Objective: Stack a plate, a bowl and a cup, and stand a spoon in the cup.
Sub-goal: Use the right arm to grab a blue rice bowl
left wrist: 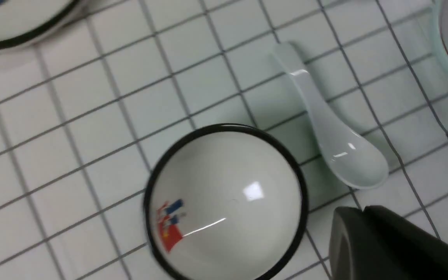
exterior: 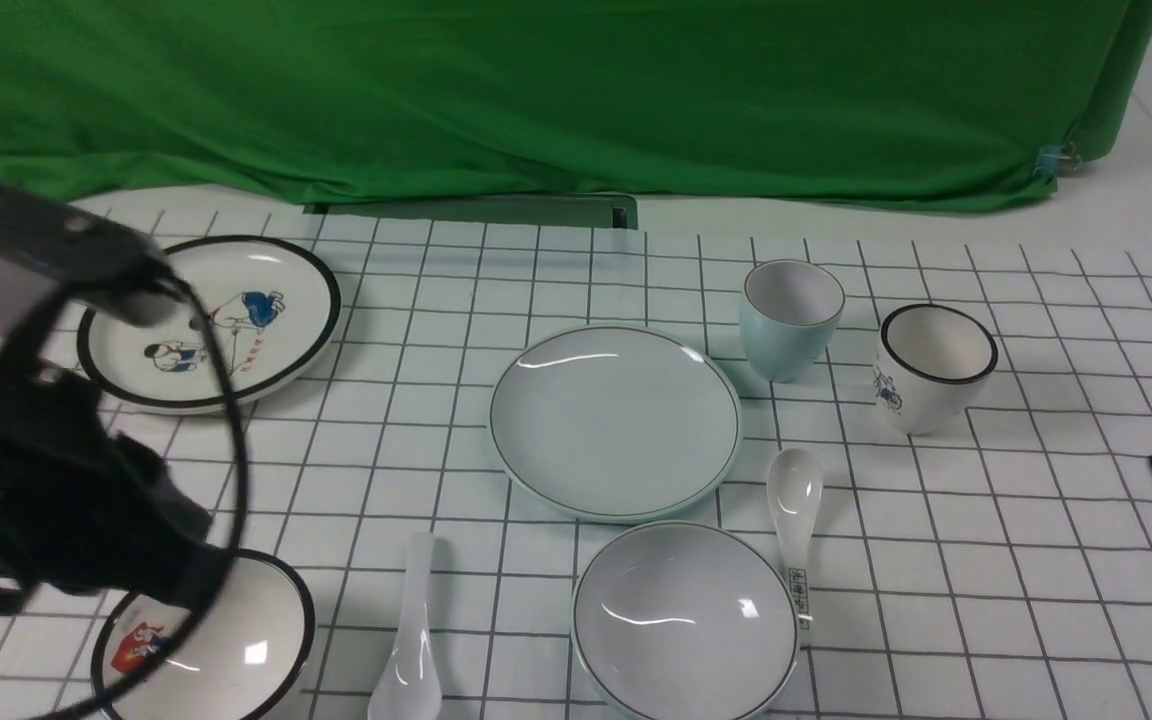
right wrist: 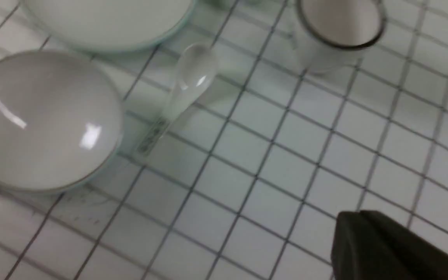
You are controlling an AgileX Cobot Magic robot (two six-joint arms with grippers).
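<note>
The pale blue-green plate (exterior: 616,420) lies mid-table, bare. In front of it sits the matching bowl (exterior: 686,620) (right wrist: 45,120), and behind it to the right stands the cup (exterior: 791,318). Front left of the plate lies the plain white spoon (exterior: 411,640) (left wrist: 325,124), handle pointing away. My left gripper (left wrist: 362,212) hovers shut and holds nothing, close to the spoon's scoop and beside a pictured bowl. Over bare cloth right of the bowl, my right gripper (right wrist: 358,216) is shut and also holds nothing.
A black-rimmed cartoon plate (exterior: 211,320) lies back left, and a black-rimmed pictured bowl (exterior: 206,640) (left wrist: 226,202) front left under my left arm (exterior: 46,480). A black-rimmed cup (exterior: 931,365) (right wrist: 340,27) stands right of the cup. A spoon with writing (exterior: 794,520) (right wrist: 185,89) lies just right of plate and bowl.
</note>
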